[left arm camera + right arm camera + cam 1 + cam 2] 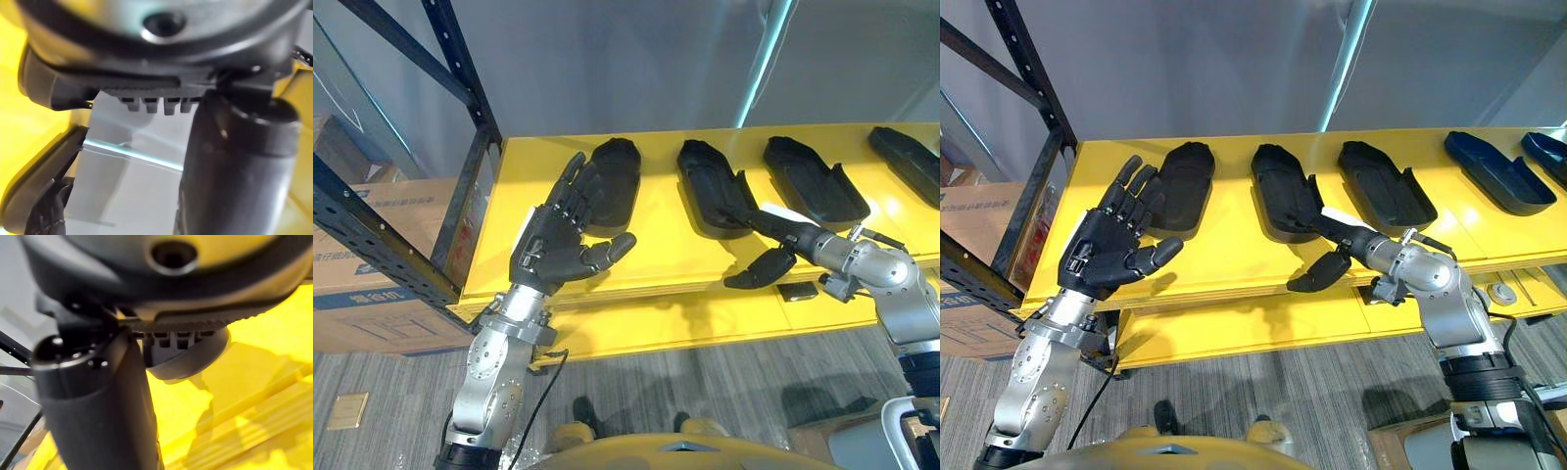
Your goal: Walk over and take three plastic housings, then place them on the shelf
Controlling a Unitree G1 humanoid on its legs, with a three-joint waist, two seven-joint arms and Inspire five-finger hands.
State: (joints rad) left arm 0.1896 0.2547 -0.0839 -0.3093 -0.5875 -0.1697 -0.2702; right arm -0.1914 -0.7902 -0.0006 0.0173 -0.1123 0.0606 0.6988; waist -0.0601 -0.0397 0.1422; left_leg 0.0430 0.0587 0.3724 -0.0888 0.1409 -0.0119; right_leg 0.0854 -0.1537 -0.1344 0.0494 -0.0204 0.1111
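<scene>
Several black plastic housings lie in a row on the yellow shelf [666, 250]. My left hand [563, 240] is raised over the shelf's left part with straight, spread fingers, just left of the first housing [619, 181] and holding nothing. My right hand [773, 230] reaches flat and open towards the near end of the second housing [707, 181], fingertips at its right rim and thumb hanging towards the shelf's front edge. A third housing [815, 178] and a fourth housing [911, 162] lie further right. The right wrist view shows a housing's rounded end [190, 362] past the thumb [98, 406].
A black rack upright [460, 147] stands at the shelf's left end, with cardboard boxes [372, 255] behind it. Below the top board is a lower yellow level [705, 323] carrying a small dark block [798, 291]. Grey plank floor [705, 392] lies in front.
</scene>
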